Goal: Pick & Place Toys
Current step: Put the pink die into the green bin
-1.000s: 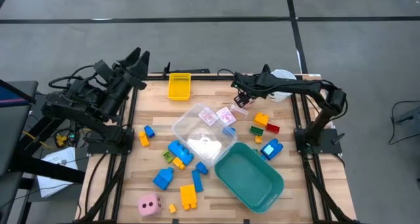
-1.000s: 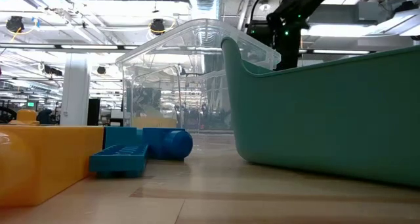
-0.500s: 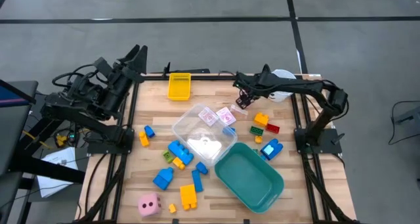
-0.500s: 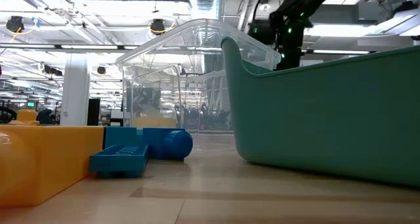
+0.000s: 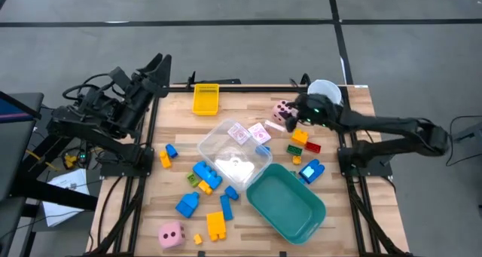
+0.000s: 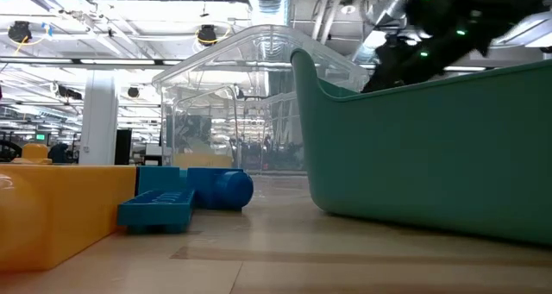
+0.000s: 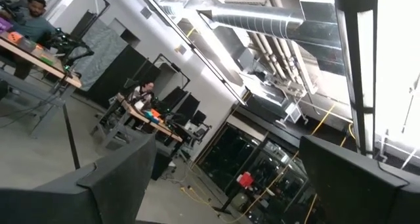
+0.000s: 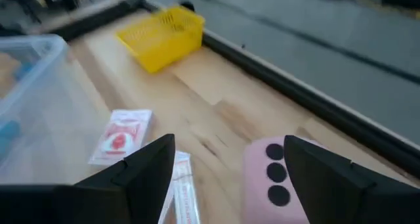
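A pink dark-dotted die (image 5: 281, 110) rests on the table at the far right. My right gripper (image 5: 291, 117) stands open just right of it, slanting down. In the right wrist view the die (image 8: 275, 178) shows between the fingers, close to one finger (image 8: 328, 178) and apart from the other. Pink-white cards (image 5: 260, 130) lie nearby on the wood. A second die (image 5: 171, 234) sits near the front edge. Bricks (image 5: 207, 174) are scattered mid-table. My left gripper (image 5: 158, 65) is open and raised off the far left corner. My right gripper: I cannot tell whether the finger (image 8: 308, 165) beside the die touches its side (image 8: 262, 184). The other finger stands clear of it, and the die sits on the table.
A clear tub (image 5: 233, 148) stands mid-table, with a teal tub (image 5: 286, 200) to its front right. There is a yellow basket (image 5: 205, 99) at the far edge and a white cup (image 5: 324, 91) at the far right corner. Yellow, red, green and blue bricks (image 5: 301, 140) lie right of the cards.
My right gripper has drawn back toward the table's right edge and tipped from pointing down to a shallow downward slant. The pink die that it stood over now shows on the table beside its fingertips.
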